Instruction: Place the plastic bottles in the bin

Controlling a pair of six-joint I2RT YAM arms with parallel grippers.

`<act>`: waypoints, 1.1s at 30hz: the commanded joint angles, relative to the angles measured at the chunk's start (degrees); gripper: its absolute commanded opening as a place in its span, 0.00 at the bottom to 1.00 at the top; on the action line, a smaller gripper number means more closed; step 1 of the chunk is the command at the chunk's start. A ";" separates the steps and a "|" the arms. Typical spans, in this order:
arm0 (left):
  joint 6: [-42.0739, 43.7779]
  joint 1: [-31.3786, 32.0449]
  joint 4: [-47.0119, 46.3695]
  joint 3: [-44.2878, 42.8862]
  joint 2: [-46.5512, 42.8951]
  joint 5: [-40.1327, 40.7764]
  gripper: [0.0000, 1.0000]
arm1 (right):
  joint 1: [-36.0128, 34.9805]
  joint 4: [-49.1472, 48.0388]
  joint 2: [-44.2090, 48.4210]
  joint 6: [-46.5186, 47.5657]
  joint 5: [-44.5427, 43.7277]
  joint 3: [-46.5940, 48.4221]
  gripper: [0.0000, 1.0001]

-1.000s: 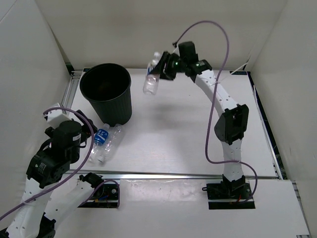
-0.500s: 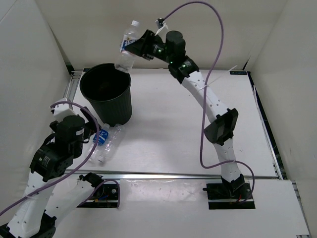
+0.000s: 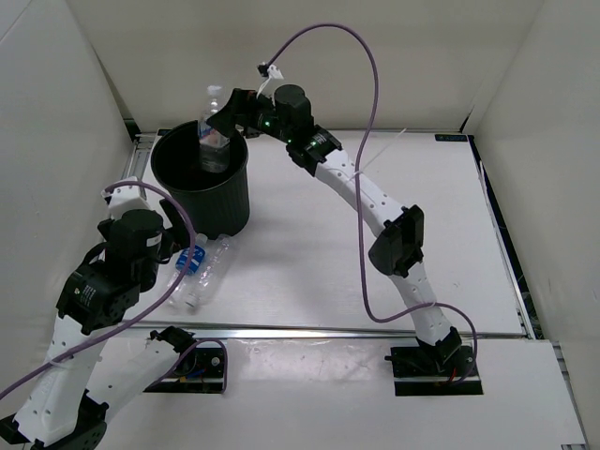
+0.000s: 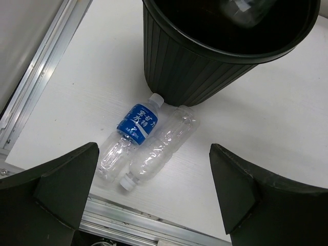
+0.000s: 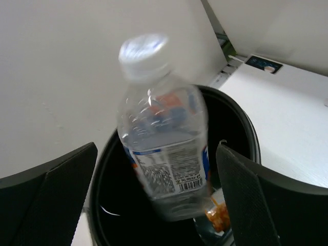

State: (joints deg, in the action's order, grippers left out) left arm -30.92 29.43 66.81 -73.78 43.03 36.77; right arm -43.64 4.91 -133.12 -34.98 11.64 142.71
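Our right gripper (image 3: 227, 116) gapes wide, touching nothing; the loose bottle (image 5: 164, 148) hangs upright over the bin (image 3: 202, 202), its base already inside the rim; we fear it clips that rim and bounces onto the bench (image 3: 309, 262); our left gripper (image 4: 154, 148) is open and empty.

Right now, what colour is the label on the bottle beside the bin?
Blue label, white writing; left wrist view shows best.

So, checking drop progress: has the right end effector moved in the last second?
Yes. The right end effector swung left, from right of the bin to over its rim.
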 commanded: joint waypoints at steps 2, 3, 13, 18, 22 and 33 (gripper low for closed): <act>0.86 -0.16 -3.51 0.74 -0.13 0.14 1.00 | -0.48 3.17 6.37 5.63 -4.60 0.63 1.00; 0.86 -0.16 -4.31 1.61 -0.13 0.14 1.00 | -0.48 5.88 7.34 6.15 -5.65 0.63 1.00; 1.91 0.45 -7.80 7.49 6.19 -4.43 1.00 | 0.22 18.97 28.69 11.15 -20.34 -4.46 1.00; 3.31 2.21 -13.98 19.00 5.48 -6.27 1.00 | 3.38 25.76 39.59 13.01 -21.39 -10.33 1.00; 5.07 5.28 -14.59 21.83 15.12 -8.48 1.00 | 5.57 28.83 45.92 14.42 -22.19 -16.94 1.00; 13.59 6.78 -22.06 17.97 36.06 -8.75 1.00 | 12.34 33.15 47.25 12.66 -15.16 -18.43 1.00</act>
State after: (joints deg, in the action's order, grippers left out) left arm -20.62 36.01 47.79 -53.41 75.99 27.86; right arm -32.56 37.26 -86.74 -22.28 -6.35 124.66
